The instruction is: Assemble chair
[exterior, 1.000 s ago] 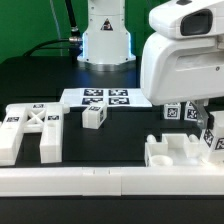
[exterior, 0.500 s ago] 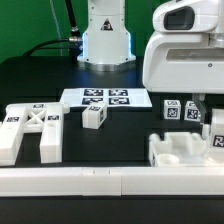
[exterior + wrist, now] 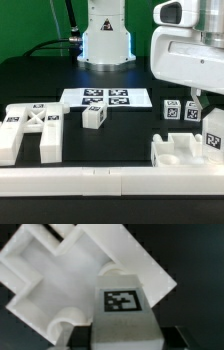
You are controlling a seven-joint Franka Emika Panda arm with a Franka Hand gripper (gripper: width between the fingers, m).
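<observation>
The jaws are clamped on a tagged leg block [image 3: 122, 308] — only their dark tips show, at the frame edge. Directly beneath them lies the seat slab [image 3: 60, 280], partly hidden by the block; the X-braced panel [image 3: 30, 125] sits well away from them.

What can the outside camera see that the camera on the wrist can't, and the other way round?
Only the exterior view shows the X-braced panel, a small loose block, the marker board and the robot's base. Only the wrist view shows, close up, the gripper shut on a tagged leg block, and the rounded recesses in the seat slab. Both show that leg block and the seat slab.
</observation>
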